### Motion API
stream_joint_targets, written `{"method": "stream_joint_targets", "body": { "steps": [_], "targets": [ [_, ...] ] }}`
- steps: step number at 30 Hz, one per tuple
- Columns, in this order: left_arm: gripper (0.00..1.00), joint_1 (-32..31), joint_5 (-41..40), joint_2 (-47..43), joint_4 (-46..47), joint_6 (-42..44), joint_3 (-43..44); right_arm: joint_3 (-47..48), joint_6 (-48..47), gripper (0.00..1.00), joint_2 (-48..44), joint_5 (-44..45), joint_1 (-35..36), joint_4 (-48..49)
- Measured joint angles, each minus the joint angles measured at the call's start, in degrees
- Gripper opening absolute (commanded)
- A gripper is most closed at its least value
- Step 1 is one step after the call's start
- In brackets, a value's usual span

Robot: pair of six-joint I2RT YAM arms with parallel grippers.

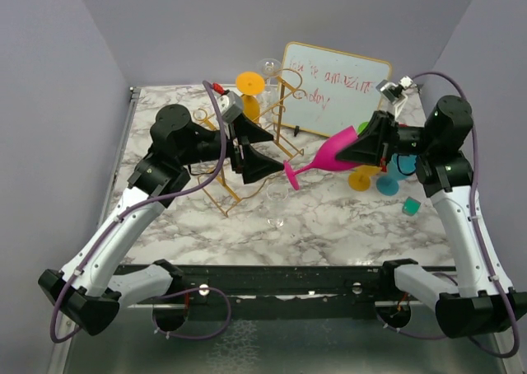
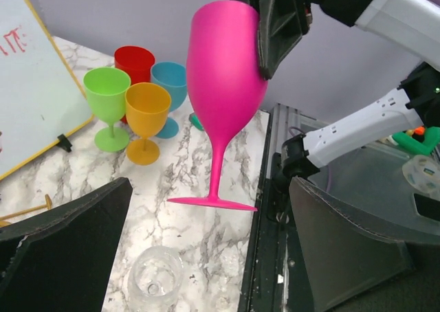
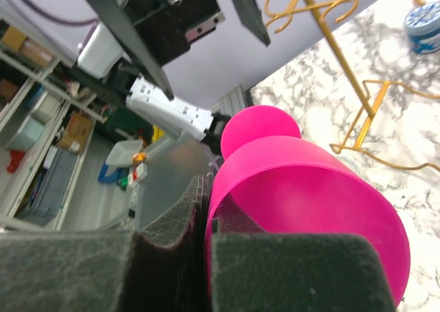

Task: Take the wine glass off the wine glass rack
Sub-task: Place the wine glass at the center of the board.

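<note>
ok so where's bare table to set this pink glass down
Bare marble lies at the front, between the clear glass and the teal block. It is crowded around the gold rack, and by the coloured glasses beside the whiteboard.

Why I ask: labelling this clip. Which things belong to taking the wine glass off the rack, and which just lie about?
Job: pink plastic wine glass, gripped at its rim by the right tool; gold wire rack; open left tool.
Lying about: gold-framed whiteboard; green, red, blue and orange plastic goblets; clear glass on the marble table.
</note>
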Motion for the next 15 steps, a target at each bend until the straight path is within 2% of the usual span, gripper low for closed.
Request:
{"method": "stream_joint_targets", "body": {
  "steps": [7,15],
  "targets": [
    [0.99,0.0,-4.6,-0.1,-0.2,0.0,0.0,12.5,-15.3,0.0,2.6,9.2,0.1,-22.1],
    [0.99,0.0,-10.8,-1.7,-1.5,0.2,0.0,20.6,-25.1,0.0,6.9,23.4,0.5,-38.9]
  ]
}}
